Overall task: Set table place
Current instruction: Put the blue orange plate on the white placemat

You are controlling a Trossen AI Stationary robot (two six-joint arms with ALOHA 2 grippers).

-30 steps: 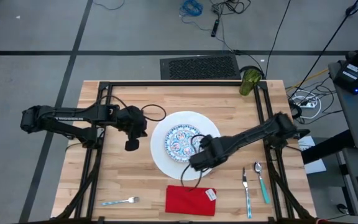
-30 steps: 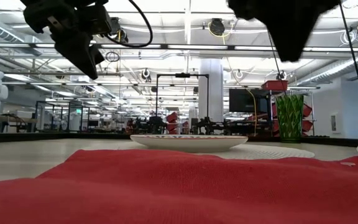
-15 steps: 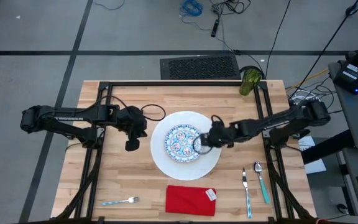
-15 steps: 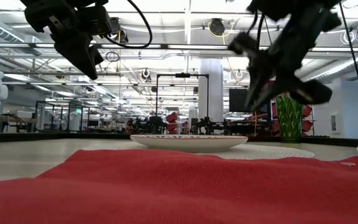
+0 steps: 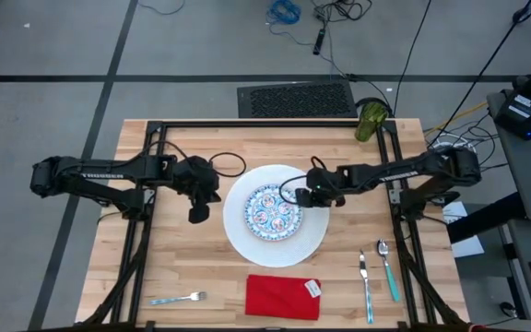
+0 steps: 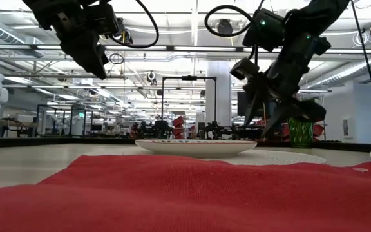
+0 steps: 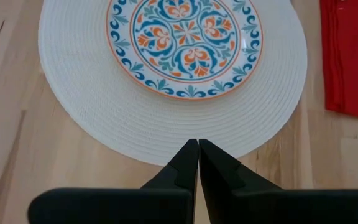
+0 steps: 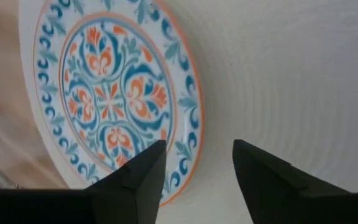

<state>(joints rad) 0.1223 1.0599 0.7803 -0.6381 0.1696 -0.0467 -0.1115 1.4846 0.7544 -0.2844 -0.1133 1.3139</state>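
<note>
From above, your right gripper (image 5: 304, 196) hangs over the patterned plate (image 5: 271, 211), which sits centred on the white placemat (image 5: 313, 242) mid-table (image 5: 182, 267); your left gripper (image 5: 197, 213) waits just beside the white placemat. At table height, the right fingers stand apart, empty. Your left wrist camera shows its fingers (image 7: 188, 163) pressed together.

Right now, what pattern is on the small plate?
Blue and orange floral scrollwork with an orange rim line on the small plate; clearest in the left wrist view.
</note>
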